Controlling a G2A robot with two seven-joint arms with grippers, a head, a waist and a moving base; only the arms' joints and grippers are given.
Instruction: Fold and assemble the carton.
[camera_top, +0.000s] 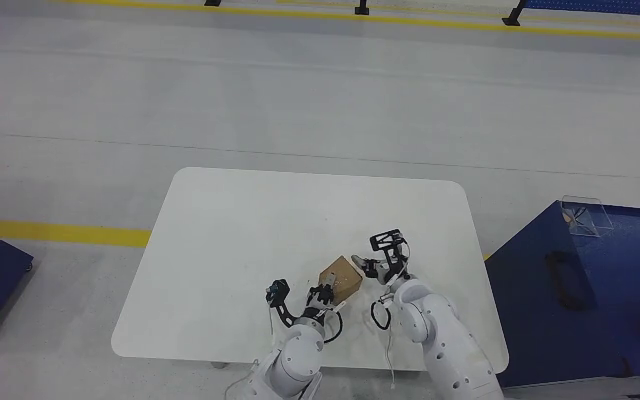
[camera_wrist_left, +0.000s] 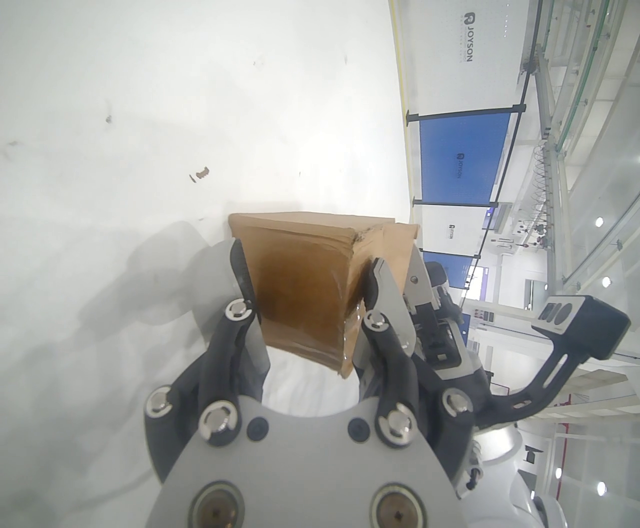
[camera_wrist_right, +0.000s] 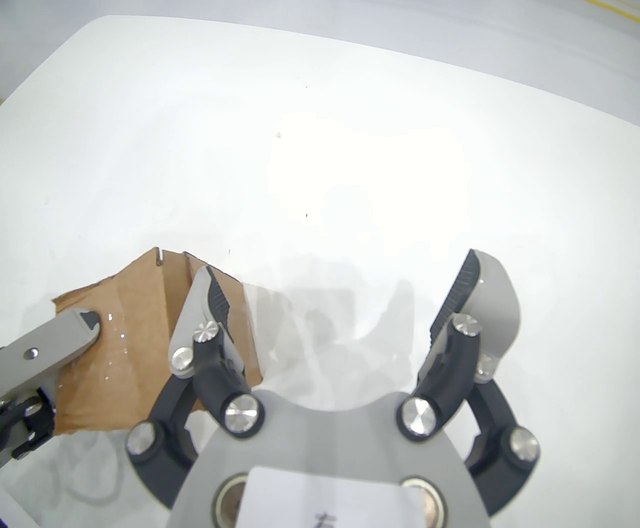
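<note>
near the front edge of the white table (camera_top: 250, 230), a little right of centre: left gripper (camera_wrist_left: 307, 260) clamped on a corner of the brown carton (camera_wrist_left: 295, 305), one finger on each side. just to the right, right gripper (camera_wrist_right: 340, 265) spread wide, gripping nothing, with one finger (camera_wrist_right: 212, 295) just beside the carton's right wall. farther off, white tabletop running on to the far edge.

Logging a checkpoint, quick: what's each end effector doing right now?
Left end effector: closed on the carton.
Right end effector: open, holding nothing, beside the carton.
</note>
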